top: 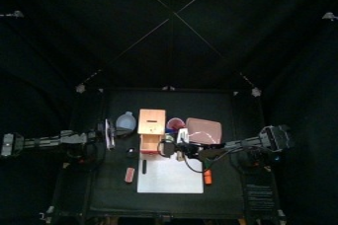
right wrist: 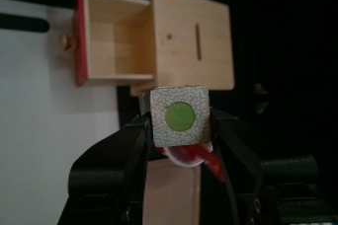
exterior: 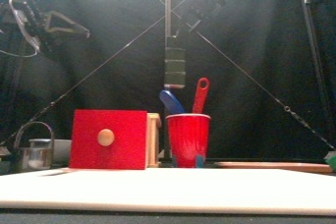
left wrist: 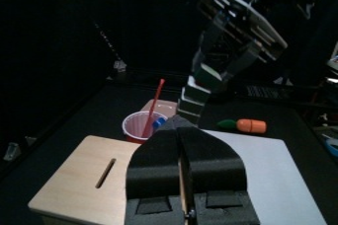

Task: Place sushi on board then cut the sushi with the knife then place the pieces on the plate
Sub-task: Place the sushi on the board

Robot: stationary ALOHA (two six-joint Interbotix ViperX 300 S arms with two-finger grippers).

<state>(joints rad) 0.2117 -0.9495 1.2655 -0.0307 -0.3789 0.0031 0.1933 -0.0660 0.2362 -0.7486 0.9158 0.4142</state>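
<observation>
Front view: the right end effector (exterior: pixel 175 57) hangs high up, right of the pale wooden box (exterior: pixel 112 140), closed on a dark green sushi roll (exterior: pixel 175 74) held in the air. Just right of the box stands a red cup (exterior: pixel 188 140) with a blue knife (exterior: pixel 170 100) and a red knife (exterior: pixel 199 92) upright in it. The roll is higher than this cup and in front of it. A metal cutter (exterior: pixel 37 153) sits left of the box, and the white cutting board (exterior: pixel 168 191) lies in front of it.

Right wrist view: the two jaws clamp the roll from both sides. Its end face is pale with a green centre. Beyond it, the box's red drawer front (right wrist: pixel 83 34) stands pulled out, the drawer open.

Left wrist view: the left end effector (left wrist: pixel 184 145) has its jaws pressed together with nothing between them. Past it are the box's top, the cup and the board. An orange toy food (left wrist: pixel 251 125) lies well apart from the box.

Top view: on the black worktop (top: pixel 99 194), the pink tray (top: pixel 205 128) lies right of the box, past the cup. A blue-grey bowl (top: pixel 126 122) sits just left of the box. The left end effector is further left of the box, and the right arm reaches in to the box's front right.
</observation>
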